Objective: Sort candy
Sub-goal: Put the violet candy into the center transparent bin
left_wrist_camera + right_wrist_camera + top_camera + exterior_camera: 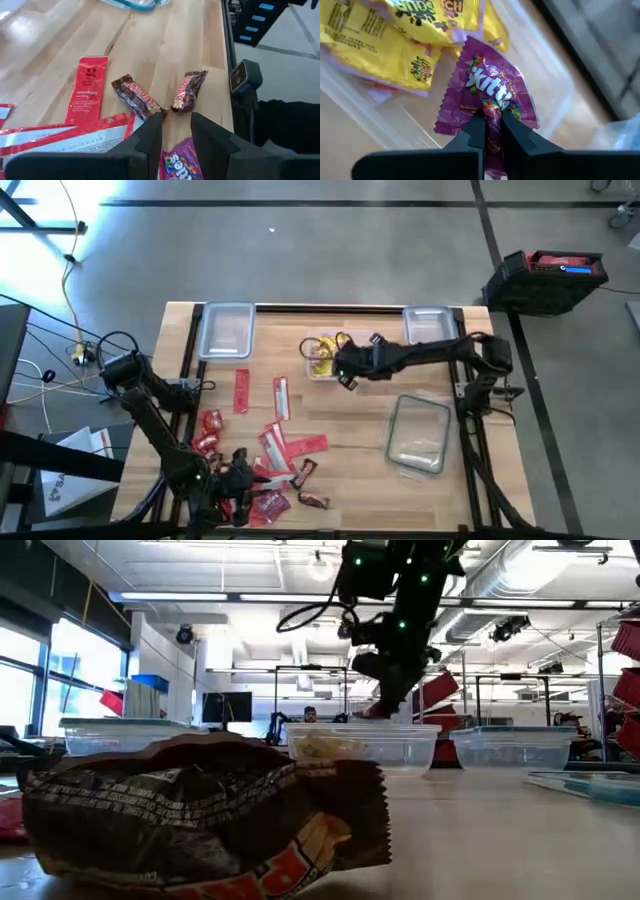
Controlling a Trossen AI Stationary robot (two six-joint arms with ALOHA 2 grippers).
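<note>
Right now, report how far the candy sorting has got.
Done: yellow packets lie in a clear container. In hand: the right pincer grips a purple packet over that container. Left: red packets and brown mini bars still lie loose on the table, by the left pincer.

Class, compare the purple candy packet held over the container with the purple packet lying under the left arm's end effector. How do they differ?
The held purple packet hangs pinched in the right end effector, above a container of yellow packets. The table purple packet lies flat, ungripped, between the left end effector's open fingers. Both are purple.
</note>
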